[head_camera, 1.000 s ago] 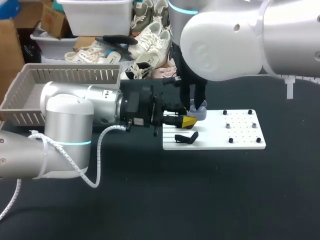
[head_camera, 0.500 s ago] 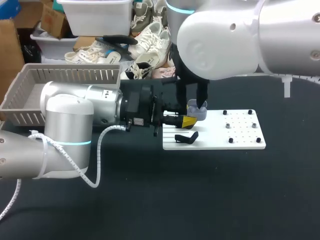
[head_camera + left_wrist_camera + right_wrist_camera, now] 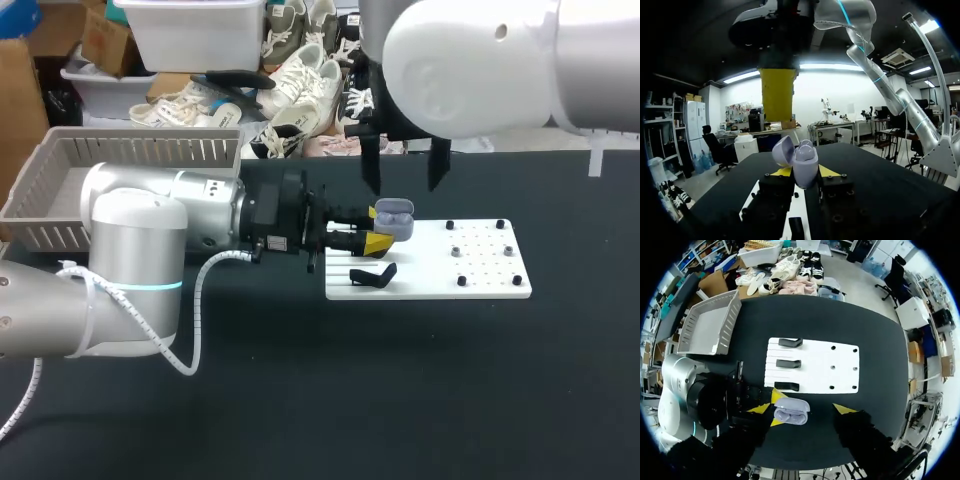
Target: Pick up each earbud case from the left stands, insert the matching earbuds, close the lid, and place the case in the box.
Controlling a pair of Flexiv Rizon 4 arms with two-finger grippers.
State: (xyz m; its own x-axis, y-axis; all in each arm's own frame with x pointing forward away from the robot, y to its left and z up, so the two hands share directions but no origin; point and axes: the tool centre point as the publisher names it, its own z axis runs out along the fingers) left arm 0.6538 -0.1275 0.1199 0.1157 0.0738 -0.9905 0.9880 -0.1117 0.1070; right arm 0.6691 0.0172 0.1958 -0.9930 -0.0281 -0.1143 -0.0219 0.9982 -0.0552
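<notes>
Your left gripper (image 3: 375, 241) clamps the open lavender case (image 3: 396, 219) over the white board (image 3: 485, 272), and your right gripper (image 3: 403, 172) hangs above with jaws apart, empty, so closing the lid (image 3: 782, 150) looks next.

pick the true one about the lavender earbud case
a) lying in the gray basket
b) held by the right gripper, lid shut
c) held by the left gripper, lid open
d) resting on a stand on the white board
C: the left gripper grips the earbud case from both sides with its lid up, while the right gripper hangs open above it.
</notes>
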